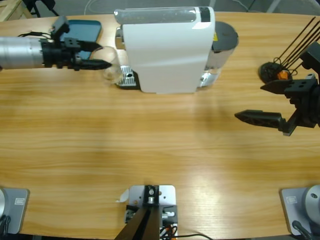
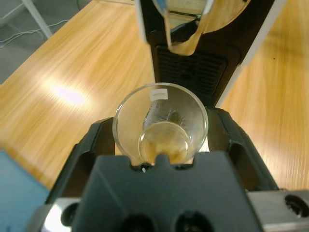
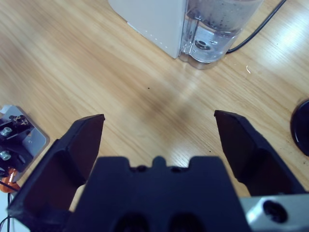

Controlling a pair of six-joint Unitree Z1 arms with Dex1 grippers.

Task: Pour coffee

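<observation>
The left gripper [image 2: 161,140] has its two black jaws pressed on the sides of a small clear glass tumbler [image 2: 161,123], so the glass is clamped between them. In the left wrist view the mouth of the tumbler opens toward the camera and its long axis runs across the jaws, away to the base. The pale amber-brown coffee [image 2: 165,145] lies as a shallow pool at the bottom of the glass. Just beyond the tumbler stands the white coffee machine with a black front grille [image 2: 193,72], its spout above the glass.

A small white label is on the far inner wall of the glass, but its writing cannot be read.

In the high view the same tumbler [image 1: 111,70] is at the tips of the left gripper [image 1: 102,56], just beside the machine's left end [image 1: 167,52] and the metal drip tray [image 1: 128,77]; here the coffee itself cannot be seen. Behind the gripper lies a blue flat object [image 1: 85,31].

The right gripper [image 3: 159,133] has its jaws wide apart and holds nothing, over the bare wooden table [image 3: 96,63]. Its view shows the machine's clear water tank [image 3: 217,24] with a black cable.
</observation>
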